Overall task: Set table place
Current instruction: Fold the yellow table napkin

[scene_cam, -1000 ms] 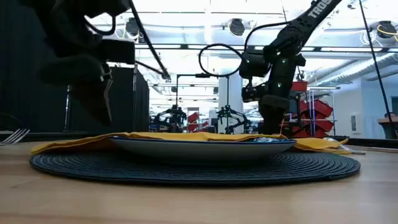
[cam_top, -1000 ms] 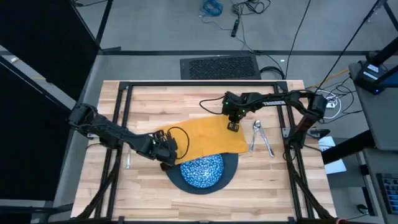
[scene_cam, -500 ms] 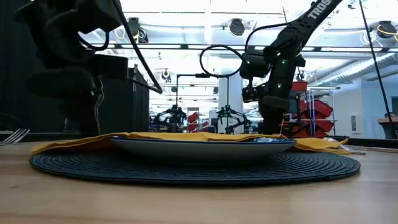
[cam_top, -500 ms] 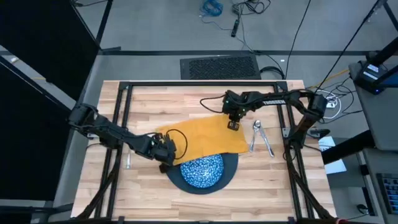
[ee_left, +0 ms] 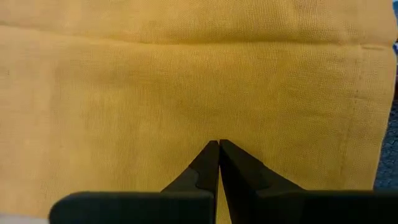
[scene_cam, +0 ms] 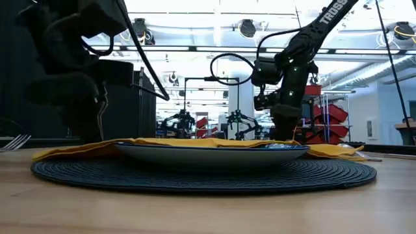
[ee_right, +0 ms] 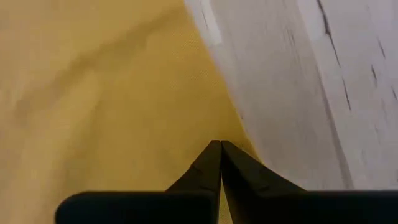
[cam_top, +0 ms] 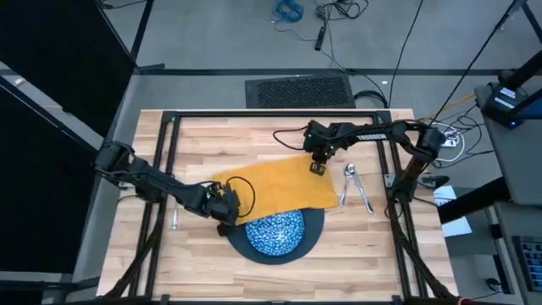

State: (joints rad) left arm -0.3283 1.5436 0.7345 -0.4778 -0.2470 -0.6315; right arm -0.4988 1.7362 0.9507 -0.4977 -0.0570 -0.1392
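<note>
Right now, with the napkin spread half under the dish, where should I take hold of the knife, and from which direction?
Grip the knife around mid-handle, coming straight down from above. It lies flat on the table right of the napkin, angled close beside the spoon, so set the fingers across its narrow width. The right end effector is nearest.

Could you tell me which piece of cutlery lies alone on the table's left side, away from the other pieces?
The fork, by the left edge of the table. The spoon and knife lie together right of the napkin.
</note>
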